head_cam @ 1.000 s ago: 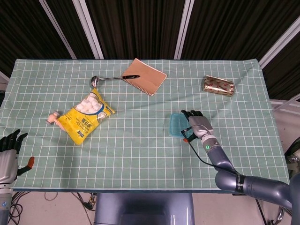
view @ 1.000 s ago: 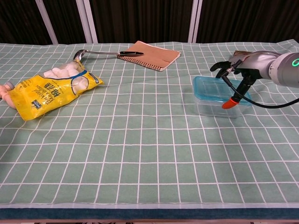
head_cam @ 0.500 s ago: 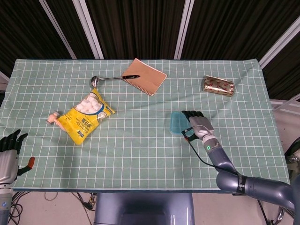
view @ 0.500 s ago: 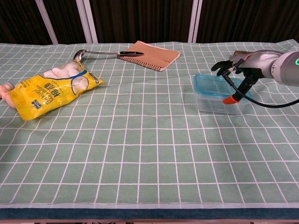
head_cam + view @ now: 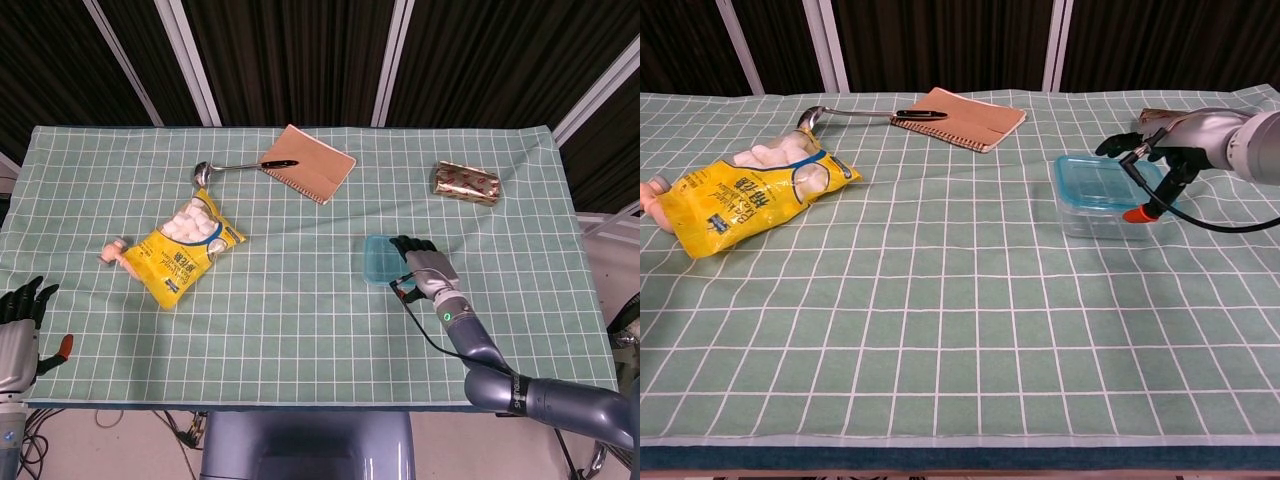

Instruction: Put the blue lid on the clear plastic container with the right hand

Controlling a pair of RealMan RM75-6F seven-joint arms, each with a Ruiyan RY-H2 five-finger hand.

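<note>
The blue lid point(image 5: 1095, 183) lies on top of the clear plastic container point(image 5: 1090, 222) at the right middle of the table; in the head view the lid point(image 5: 377, 262) shows as a blue rectangle. My right hand point(image 5: 1170, 145) sits over the lid's right end with fingers spread, its orange-tipped thumb hanging in front of the container. In the head view the right hand point(image 5: 425, 268) is just right of the lid and holds nothing. My left hand point(image 5: 18, 330) stays off the table's near left corner, fingers apart and empty.
A yellow marshmallow bag point(image 5: 180, 248) lies at the left, with a small pink item point(image 5: 112, 250) beside it. A spoon point(image 5: 225, 167) and a brown notebook point(image 5: 308, 162) sit at the back. A gold packet point(image 5: 465, 183) lies at the back right.
My right hand has drifted slightly to the right over the lid. The lid stays on the container. The left hand has not moved.
</note>
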